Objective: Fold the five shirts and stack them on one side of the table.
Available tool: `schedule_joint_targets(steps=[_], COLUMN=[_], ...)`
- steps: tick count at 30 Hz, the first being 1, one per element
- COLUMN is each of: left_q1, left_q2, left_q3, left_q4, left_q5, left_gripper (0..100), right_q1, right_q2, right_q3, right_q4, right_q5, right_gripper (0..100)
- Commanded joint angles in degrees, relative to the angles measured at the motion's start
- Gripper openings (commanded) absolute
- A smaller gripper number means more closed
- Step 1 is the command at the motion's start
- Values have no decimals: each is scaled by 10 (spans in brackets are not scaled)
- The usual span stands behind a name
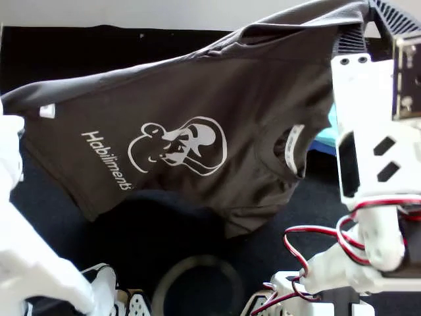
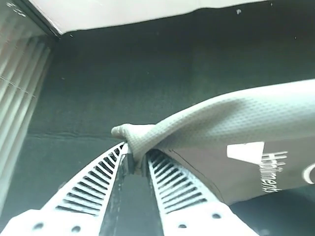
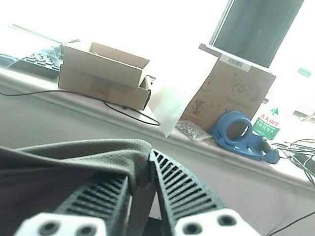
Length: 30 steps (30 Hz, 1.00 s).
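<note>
A dark grey shirt (image 1: pixel 197 99) with a white printed logo hangs spread in the air between my two arms, above the black table (image 1: pixel 59 46). Its collar and neck label (image 1: pixel 294 145) face the right side. My right gripper (image 1: pixel 371 13) is at the top right, shut on the shirt's upper edge. In the right wrist view the right gripper (image 3: pixel 147 164) pinches a fold of the shirt (image 3: pixel 64 157). My left gripper (image 2: pixel 134 152) is shut on a bunched corner of the shirt (image 2: pixel 236 128). The left arm (image 1: pixel 10 164) stands at the left edge.
A light blue cloth (image 1: pixel 325 141) lies behind the right arm. A dark ring-shaped object (image 1: pixel 197 283) sits near the front edge between the arm bases. Beyond the table, a ledge holds cardboard boxes (image 3: pixel 103 69) and a blue tape dispenser (image 3: pixel 241 135).
</note>
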Motion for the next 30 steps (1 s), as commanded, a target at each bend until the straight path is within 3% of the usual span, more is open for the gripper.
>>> schedule_joint_targets(steps=[1,10,17,30], left_q1=[-10,-9,-11,-9], left_q2=[-22,-11,17,-105], left_q3=[-15,2,-4,-31], left_q4=[1,-19,-19,-14], left_q5=[5,5,5,6], left_gripper=[9,9,9,9], right_q1=[10,10,10,7], right_q2=[-6,-5,-4,-77], right_q3=[-34,-49,-50,-56], right_q4=[-37,-105,-130,-109], right_q5=[5,80,83,79], right_gripper=[5,5,5,5])
